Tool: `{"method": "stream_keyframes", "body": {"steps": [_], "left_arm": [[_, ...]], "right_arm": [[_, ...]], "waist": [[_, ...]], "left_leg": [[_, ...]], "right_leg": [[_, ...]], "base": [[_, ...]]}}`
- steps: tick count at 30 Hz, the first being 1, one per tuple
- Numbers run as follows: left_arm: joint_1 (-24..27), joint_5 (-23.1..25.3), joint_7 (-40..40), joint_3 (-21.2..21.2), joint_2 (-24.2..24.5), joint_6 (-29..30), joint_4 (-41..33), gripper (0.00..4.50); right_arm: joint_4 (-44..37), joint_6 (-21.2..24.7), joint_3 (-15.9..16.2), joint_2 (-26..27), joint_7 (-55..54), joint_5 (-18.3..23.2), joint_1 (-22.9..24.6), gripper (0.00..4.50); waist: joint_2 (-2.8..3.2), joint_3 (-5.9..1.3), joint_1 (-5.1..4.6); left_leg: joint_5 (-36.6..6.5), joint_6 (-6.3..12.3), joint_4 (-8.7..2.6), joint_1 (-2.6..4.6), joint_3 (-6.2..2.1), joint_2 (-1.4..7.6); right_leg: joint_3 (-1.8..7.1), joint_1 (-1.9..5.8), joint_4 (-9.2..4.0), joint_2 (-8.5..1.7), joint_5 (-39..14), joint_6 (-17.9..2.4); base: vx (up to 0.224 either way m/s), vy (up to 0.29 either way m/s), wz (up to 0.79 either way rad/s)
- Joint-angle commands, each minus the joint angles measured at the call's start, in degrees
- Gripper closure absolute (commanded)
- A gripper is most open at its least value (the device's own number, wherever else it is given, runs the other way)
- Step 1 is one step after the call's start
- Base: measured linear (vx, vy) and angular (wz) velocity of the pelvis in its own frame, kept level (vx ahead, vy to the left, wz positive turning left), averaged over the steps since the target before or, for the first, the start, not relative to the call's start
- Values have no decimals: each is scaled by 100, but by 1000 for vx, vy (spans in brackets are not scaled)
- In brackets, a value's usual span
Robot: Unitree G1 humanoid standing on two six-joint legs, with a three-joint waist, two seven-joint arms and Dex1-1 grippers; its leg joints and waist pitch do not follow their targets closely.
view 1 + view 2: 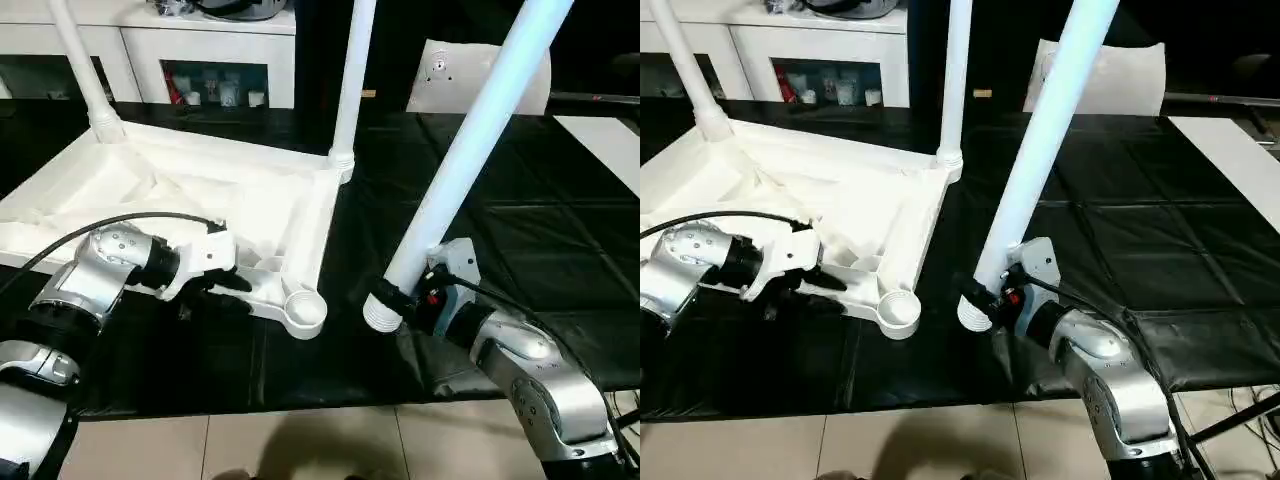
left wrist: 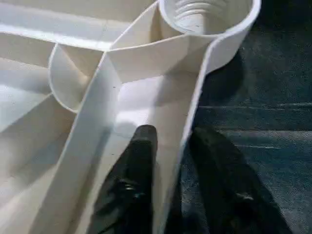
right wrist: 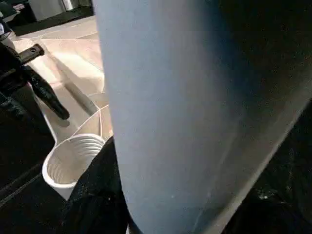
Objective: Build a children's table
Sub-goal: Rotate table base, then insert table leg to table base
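The white table top (image 1: 150,190) lies upside down on the black mat, ribs showing. Two white legs (image 1: 85,70) (image 1: 352,80) stand in its far corner sockets. My left gripper (image 1: 235,283) is at the near edge, beside the empty near corner socket (image 1: 303,308). In the left wrist view its fingers (image 2: 141,146) stand open astride the rim wall (image 2: 180,122), one inside and one outside. My right gripper (image 1: 418,290) is shut on a third leg (image 1: 470,140) just above its threaded end (image 1: 380,308). That leg leans up and to the right, its end a short way right of the empty socket (image 3: 73,163).
The black mat (image 1: 520,230) covers the table; its front edge meets a tiled floor (image 1: 300,440). A white cabinet (image 1: 200,40) stands at the back left. A white board (image 1: 600,140) lies at the far right. A black cable (image 1: 100,225) loops over my left forearm.
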Motion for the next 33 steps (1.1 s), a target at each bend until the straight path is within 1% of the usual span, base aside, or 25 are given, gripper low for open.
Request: {"method": "stream_keyframes", "body": {"steps": [1, 2, 3, 8, 12, 13, 14, 15, 16, 17, 18, 19, 20, 21, 22, 23, 24, 25, 26, 27, 28, 29, 31, 32, 33], "left_arm": [[-129, 63, -78, -91, -46, -59, 62, 338], [-137, 75, -99, -96, -59, -80, 89, 358], [-141, 89, -110, -103, -75, -99, 113, 358], [-182, 250, -76, -116, -213, -186, 296, 401], [-132, 514, 49, -278, -222, -238, 376, 417], [-95, 545, 103, -294, -247, -96, 347, 423], [-70, 570, 129, -304, -268, 18, 316, 427], [-56, 591, 145, -311, -282, 91, 301, 429], [-28, 588, 151, -297, -327, 289, 257, 430], [-4, 563, 156, -273, -373, 456, 211, 434], [60, 443, 205, -192, -495, 797, 70, 439], [100, 325, 261, -113, -600, 1058, -40, 442], [127, 250, 321, -58, -680, 1218, -118, 442], [134, 215, 357, -29, -725, 1292, -148, 446], [193, 115, 501, 42, -901, 1362, -222, 448], [209, 105, 565, 59, -959, 1392, -232, 450], [218, 109, 598, 63, -985, 1397, -230, 450], [259, 172, 751, 54, -1090, 1386, -205, 450], [282, 217, 902, 68, -1151, 1404, -190, 450], [296, 245, 1002, 82, -1190, 1424, -183, 450], [322, 225, 1122, 152, -1257, 1590, -244, 450], [349, 189, 1235, 233, -1330, 1772, -331, 450], [390, 165, 1331, 296, -1397, 1868, -433, 450], [451, 175, 1417, 297, -1441, 1824, -533, 450], [454, 177, 1419, 295, -1442, 1817, -535, 450]], "right_arm": [[-172, 9, 7, -63, 50, 13, -10, 260], [-172, 12, 14, -72, 63, 12, -9, 260], [-174, 12, 22, -82, 74, 8, -6, 260], [-188, 42, 24, -95, 84, 14, -42, 260], [-169, 98, -21, -55, 38, 37, -152, 260], [-166, 161, -57, -7, -35, 63, -230, 260], [-162, 170, -60, 6, -72, 45, -284, 260], [-156, 172, -60, 12, -96, 29, -323, 260], [-145, 207, -57, 15, -108, 32, -388, 260], [-134, 235, -62, 24, -120, 40, -440, 260], [-99, 278, -99, 74, -176, 70, -543, 260], [-70, 307, -131, 113, -207, 103, -612, 260], [-45, 323, -154, 140, -230, 124, -662, 260], [-25, 330, -166, 154, -238, 134, -691, 260], [74, 377, -188, 189, -279, 138, -806, 260], [108, 391, -189, 197, -284, 132, -843, 260], [126, 400, -188, 200, -285, 130, -862, 260], [206, 453, -174, 208, -267, 140, -946, 260], [253, 427, -140, 192, -224, 119, -991, 260], [285, 403, -115, 179, -193, 103, -1021, 260], [336, 359, -93, 175, -171, 68, -1057, 260], [393, 334, -79, 177, -159, 44, -1095, 260], [473, 272, -51, 168, -134, -5, -1135, 260], [614, 164, -3, 143, -74, -64, -1198, 260], [620, 160, -1, 141, -71, -66, -1200, 260]], "waist": [[147, -354, 27], [135, -355, 29], [149, -358, 40], [149, -363, 67], [152, -354, 76], [152, -344, 69], [146, -340, 59], [154, -330, 51], [146, -329, 49], [153, -315, 47], [141, -304, 35], [144, -301, 39], [131, -304, 39], [123, -304, 45], [120, -321, 48], [128, -320, 49], [127, -327, 44], [108, -335, 38], [112, -338, 36], [111, -334, 38], [101, -332, 34], [106, -327, 40], [104, -320, 28], [86, -318, 17], [88, -322, 2]], "left_leg": [[-834, -195, -518, 73, -243, 564], [-835, -195, -518, 76, -239, 567], [-808, -197, -516, 76, -240, 569], [-766, -192, -516, 76, -236, 572], [-791, -173, -523, 71, -243, 574], [-865, -193, -531, 83, -242, 578], [-942, -212, -537, 84, -245, 573], [-1016, -247, -547, 89, -254, 581], [-1045, -250, -540, 91, -250, 576], [-1093, -262, -539, 98, -249, 575], [-1139, -281, -548, 105, -248, 581], [-1196, -274, -540, 119, -252, 574], [-1189, -274, -539, 126, -251, 580], [-1140, -233, -529, 115, -248, 567], [-998, -194, -522, 99, -243, 566], [-941, -167, -520, 100, -238, 566], [-919, -154, -518, 92, -239, 564], [-832, -109, -515, 77, -237, 553], [-806, -89, -513, 75, -236, 552], [-813, -49, -502, 72, -228, 543], [-824, -48, -502, 77, -223, 546], [-849, -42, -508, 82, -231, 552], [-923, -50, -507, 83, -236, 552], [-937, -45, -514, 75, -239, 551], [-931, -36, -509, 68, -242, 545]], "right_leg": [[427, 289, -353, -689, -618, -1427], [428, 287, -354, -688, -617, -1430], [429, 290, -346, -694, -571, -1443], [427, 296, -335, -696, -465, -1453], [430, 298, -351, -698, -568, -1416], [428, 287, -362, -696, -686, -1398], [427, 295, -373, -700, -845, -1382], [430, 287, -388, -706, -1059, -1341], [435, 284, -406, -713, -1163, -1318], [443, 277, -427, -722, -1346, -1292], [446, 275, -424, -721, -1431, -1284], [448, 269, -453, -728, -1627, -1254], [449, 269, -452, -736, -1673, -1251], [449, 266, -472, -731, -1744, -1230], [450, 281, -459, -731, -1661, -1218], [443, 266, -460, -712, -1579, -1224], [441, 277, -446, -710, -1518, -1236], [435, 290, -433, -698, -1406, -1242], [434, 293, -435, -699, -1376, -1243], [437, 290, -458, -704, -1423, -1226], [436, 286, -456, -699, -1459, -1213], [432, 282, -471, -703, -1573, -1176], [426, 273, -488, -703, -1744, -1141], [424, 277, -495, -703, -1803, -1125], [423, 274, -496, -699, -1839, -1106]], "base": [[0, 0, 0], [0, 0, 0], [0, 0, 0], [0, 0, 0], [0, 0, 0], [0, 0, 0], [0, 0, 0], [0, 0, 0], [0, 0, 0], [0, 0, 0], [0, 0, 0], [0, 0, 0], [0, 0, 0], [0, 0, 0], [0, 0, 0], [0, 0, 0], [0, 0, 0], [0, 0, 0], [0, 0, 0], [0, 0, 0], [0, 0, 0], [0, 0, 0], [0, 0, 0], [0, 0, 0], [0, 0, 0]]}}
